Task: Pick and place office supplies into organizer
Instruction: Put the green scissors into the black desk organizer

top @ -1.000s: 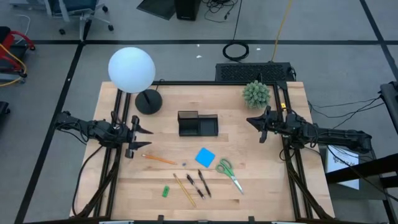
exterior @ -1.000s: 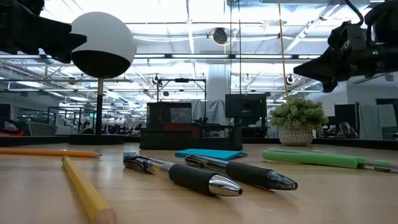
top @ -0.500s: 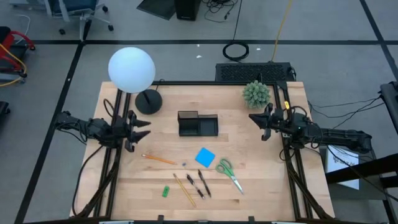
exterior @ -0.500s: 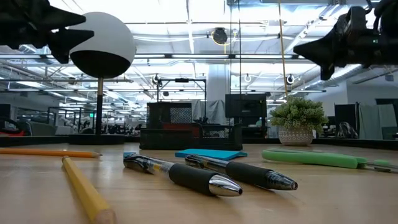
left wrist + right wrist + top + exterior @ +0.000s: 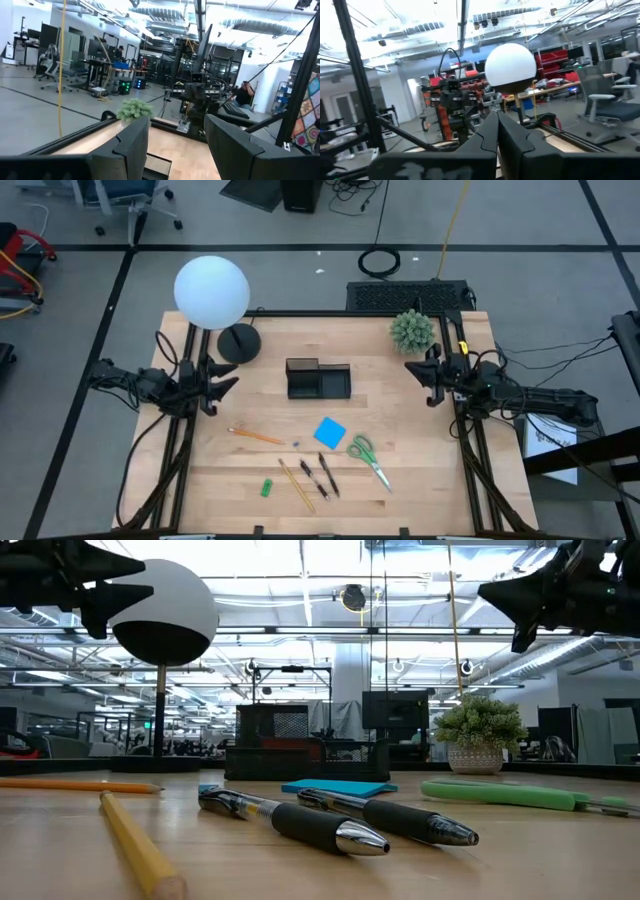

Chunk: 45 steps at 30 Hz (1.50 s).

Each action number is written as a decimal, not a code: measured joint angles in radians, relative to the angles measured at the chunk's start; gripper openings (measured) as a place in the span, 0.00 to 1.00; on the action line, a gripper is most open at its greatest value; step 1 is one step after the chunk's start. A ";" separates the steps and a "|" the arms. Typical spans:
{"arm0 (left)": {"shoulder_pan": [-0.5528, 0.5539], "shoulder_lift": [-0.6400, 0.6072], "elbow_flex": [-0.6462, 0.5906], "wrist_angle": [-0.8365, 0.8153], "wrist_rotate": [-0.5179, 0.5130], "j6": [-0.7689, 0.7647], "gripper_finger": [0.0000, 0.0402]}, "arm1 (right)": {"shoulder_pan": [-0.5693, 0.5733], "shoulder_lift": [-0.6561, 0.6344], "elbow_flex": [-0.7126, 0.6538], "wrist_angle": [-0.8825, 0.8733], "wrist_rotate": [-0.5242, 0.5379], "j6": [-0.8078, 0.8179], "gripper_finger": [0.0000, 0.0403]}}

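Observation:
The office supplies lie loose on the near half of the table: green-handled scissors, blue sticky pad, orange pencil, yellow pencil, two dark pens and a small green eraser. The black organizer stands at mid-table. My left gripper hovers open above the table's left side, left of the organizer, its fingers apart in the left wrist view. My right gripper hovers shut above the right side, its fingers together in the right wrist view. Both are high in the low view.
A lamp with a white globe and a black round base stands at the far left. A green spiky plant sits at the far right, just beyond my right gripper. Bare wood lies between the organizer and the supplies.
Both grippers have risen. My left gripper has moved a little toward the far edge, away from the orange pencil. My right gripper has drawn back slightly toward the right edge. No object on the table has moved.

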 joint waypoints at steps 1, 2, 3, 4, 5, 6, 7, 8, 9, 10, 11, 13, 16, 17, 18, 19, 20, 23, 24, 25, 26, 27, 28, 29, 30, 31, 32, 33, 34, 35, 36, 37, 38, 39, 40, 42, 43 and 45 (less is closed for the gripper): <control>0.000 0.000 0.000 -0.001 0.001 -0.004 0.49 | 0.000 0.000 0.000 -0.001 -0.001 0.003 0.00; 0.000 0.000 0.000 -0.001 0.006 -0.013 0.49 | 0.000 0.000 0.000 -0.002 -0.003 0.008 0.00; 0.000 0.000 0.000 0.000 0.014 -0.024 0.49 | 0.000 0.000 0.000 -0.001 -0.003 0.015 0.00; 0.000 0.000 0.000 0.005 0.021 -0.034 0.49 | 0.000 0.000 0.000 0.000 -0.002 0.020 0.00; 0.000 0.000 0.000 0.014 0.028 -0.044 0.49 | 0.000 0.000 0.000 0.006 -0.002 0.025 0.00; 0.000 0.000 0.000 0.029 0.034 -0.052 0.49 | 0.000 0.000 0.003 0.017 -0.004 0.027 0.00; 0.000 0.000 0.000 0.046 0.046 -0.054 0.49 | 0.000 0.000 0.010 0.024 -0.012 0.028 0.00; 0.000 0.000 0.004 0.055 0.059 -0.052 0.49 | 0.000 0.000 0.023 0.023 -0.023 0.028 0.00; 0.000 0.001 0.014 0.051 0.073 -0.048 0.49 | 0.000 0.001 0.032 0.015 -0.033 0.027 0.00; 0.000 0.003 0.028 0.044 0.083 -0.048 0.49 | 0.000 0.003 0.047 -0.014 -0.053 0.028 0.00; 0.000 0.008 0.049 0.033 0.086 -0.045 0.49 | 0.000 0.004 0.070 -0.030 -0.071 0.024 0.00; 0.000 0.028 0.101 -0.014 0.085 -0.029 0.49 | 0.000 0.008 0.127 -0.047 -0.106 0.014 0.00; 0.000 0.089 0.218 -0.110 0.079 -0.018 0.49 | 0.000 0.017 0.210 -0.132 -0.113 -0.015 0.00; 0.000 0.118 0.267 -0.140 0.078 -0.017 0.49 | 0.000 0.026 0.235 -0.168 -0.121 -0.027 0.00; 0.000 0.149 0.315 -0.175 0.077 -0.016 0.49 | 0.000 0.034 0.264 -0.197 -0.129 -0.037 0.00; 0.000 0.181 0.363 -0.213 0.077 -0.015 0.49 | 0.000 0.043 0.290 -0.213 -0.131 -0.047 0.00; 0.000 0.221 0.413 -0.246 0.078 -0.015 0.49 | 0.001 0.052 0.317 -0.231 -0.136 -0.054 0.00; 0.000 0.340 0.555 -0.320 0.083 0.016 0.49 | 0.001 0.086 0.392 -0.268 -0.156 -0.071 0.00; 0.000 0.381 0.601 -0.326 0.085 0.029 0.49 | 0.001 0.098 0.414 -0.289 -0.160 -0.076 0.00; 0.000 0.422 0.646 -0.331 0.089 0.040 0.49 | 0.001 0.110 0.435 -0.316 -0.172 -0.078 0.00; 0.000 0.457 0.687 -0.337 0.097 0.052 0.49 | 0.001 0.126 0.459 -0.331 -0.182 -0.078 0.00; 0.000 0.492 0.726 -0.349 0.108 0.068 0.49 | 0.001 0.140 0.485 -0.341 -0.186 -0.078 0.00; 0.000 0.530 0.763 -0.354 0.126 0.079 0.49 | 0.001 0.153 0.509 -0.359 -0.202 -0.078 0.00; 0.000 0.563 0.798 -0.360 0.144 0.085 0.49 | 0.001 0.166 0.530 -0.381 -0.227 -0.078 0.00; 0.000 0.594 0.830 -0.382 0.162 0.087 0.49 | 0.001 0.182 0.553 -0.399 -0.254 -0.078 0.00; 0.000 0.623 0.858 -0.407 0.177 0.087 0.49 | 0.001 0.199 0.577 -0.417 -0.278 -0.078 0.00; 0.000 0.652 0.886 -0.424 0.188 0.085 0.49 | 0.001 0.214 0.599 -0.444 -0.300 -0.078 0.00; 0.000 0.682 0.912 -0.436 0.199 0.081 0.49 | 0.002 0.229 0.618 -0.471 -0.319 -0.079 0.00; 0.000 0.707 0.935 -0.455 0.207 0.078 0.49 | 0.005 0.246 0.639 -0.488 -0.336 -0.083 0.00; 0.000 0.733 0.954 -0.478 0.216 0.077 0.49 | 0.012 0.262 0.660 -0.497 -0.340 -0.091 0.00; -0.002 0.759 0.973 -0.499 0.227 0.076 0.49 | 0.021 0.275 0.681 -0.517 -0.339 -0.103 0.00; -0.005 0.781 0.993 -0.515 0.235 0.075 0.49 | 0.032 0.288 0.702 -0.546 -0.338 -0.116 0.00; -0.009 0.801 1.011 -0.527 0.239 0.074 0.49 | 0.044 0.303 0.724 -0.570 -0.338 -0.130 0.00; -0.014 0.822 1.026 -0.549 0.241 0.070 0.49 | 0.056 0.320 0.749 -0.592 -0.338 -0.141 0.00; -0.020 0.839 1.042 -0.573 0.241 0.064 0.49 | 0.070 0.337 0.776 -0.613 -0.338 -0.152 0.00; -0.031 0.865 1.071 -0.599 0.240 0.063 0.49 | 0.102 0.373 0.822 -0.660 -0.338 -0.168 0.00; -0.036 0.874 1.081 -0.609 0.239 0.063 0.49 | 0.120 0.394 0.846 -0.674 -0.338 -0.177 0.00; -0.044 0.888 1.084 -0.618 0.232 0.063 0.49 | 0.161 0.432 0.891 -0.708 -0.330 -0.209 0.00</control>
